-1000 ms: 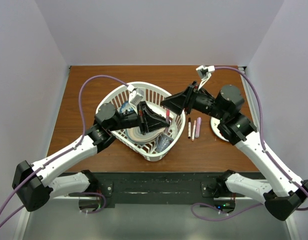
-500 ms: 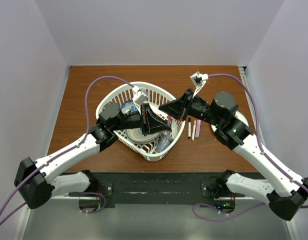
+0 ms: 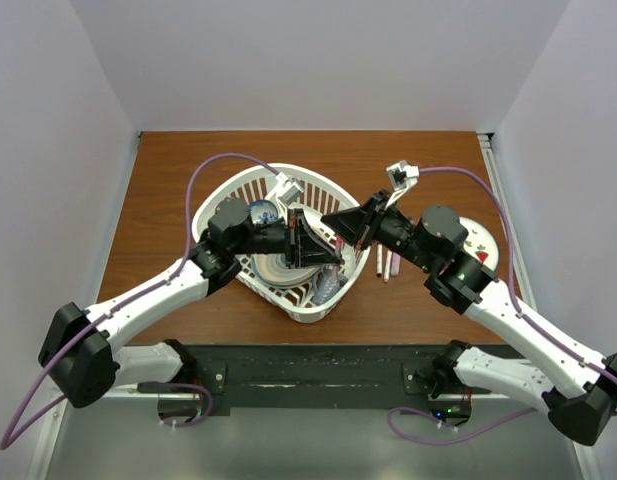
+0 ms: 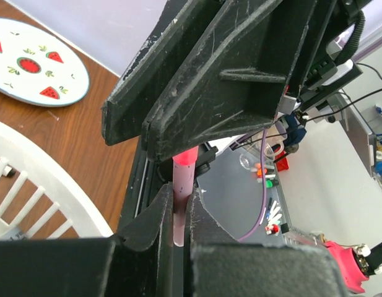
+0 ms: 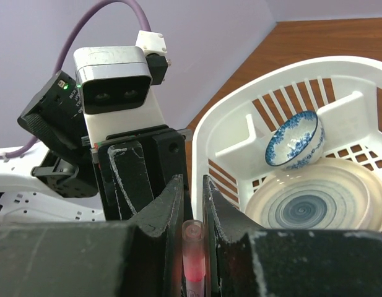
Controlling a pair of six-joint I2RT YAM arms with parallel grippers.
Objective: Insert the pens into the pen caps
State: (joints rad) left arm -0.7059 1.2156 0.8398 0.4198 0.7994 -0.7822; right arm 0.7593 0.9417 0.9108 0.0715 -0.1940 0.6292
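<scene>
Grippers meet above the right rim of the white basket [image 3: 238,188], which sits near the middle of the brown table [image 3: 168,170]. The left gripper [image 4: 178,201] is clamped on the pale lower barrel of a pink pen [image 4: 183,176], which stands roughly upright between its fingers. The right gripper [image 5: 192,185] comes in from the opposite side, and its fingers pinch the brighter pink upper end of the same pen; from the right wrist that end shows as a small round tube mouth. Whether that upper part is a cap or the barrel itself I cannot tell.

Inside the basket lie a striped plate [image 5: 314,210] and a blue-and-white bowl [image 5: 294,139] tilted against the wall. More pens [image 3: 386,268] lie on the table just beside the basket's right side, partly under the right arm. A watermelon plate [image 4: 39,68] rests near the table's right edge.
</scene>
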